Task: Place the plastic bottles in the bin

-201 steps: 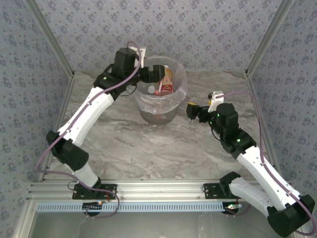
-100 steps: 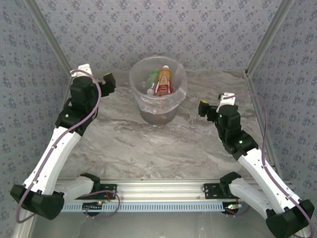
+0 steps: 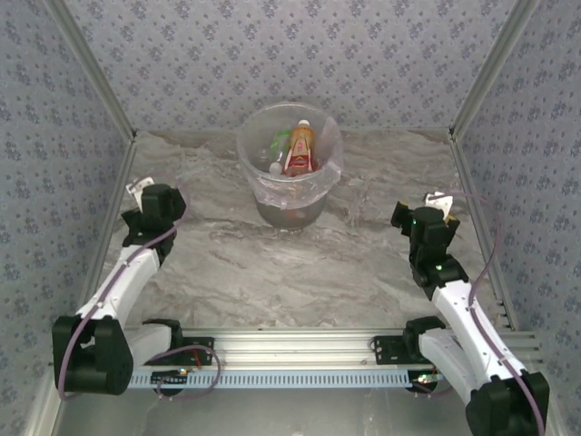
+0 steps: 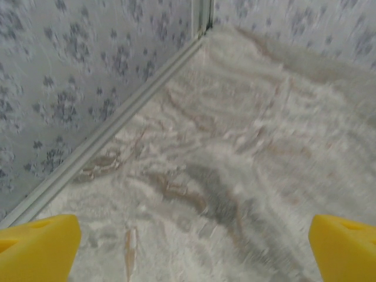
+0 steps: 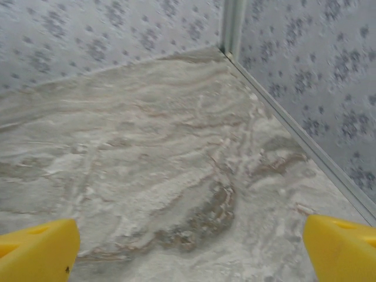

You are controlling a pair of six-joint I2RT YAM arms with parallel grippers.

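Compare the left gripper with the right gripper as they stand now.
The left gripper is left of the bin and faces the far left corner, with the wall on its left. The right gripper is right of the bin and faces the far right corner, with the wall on its right. Both are open, hold nothing and look onto bare table.

Top camera: high above near edge, looking down. Wrist cameras: close, facing back corners. Shared: tabletop [image 3: 236, 263].
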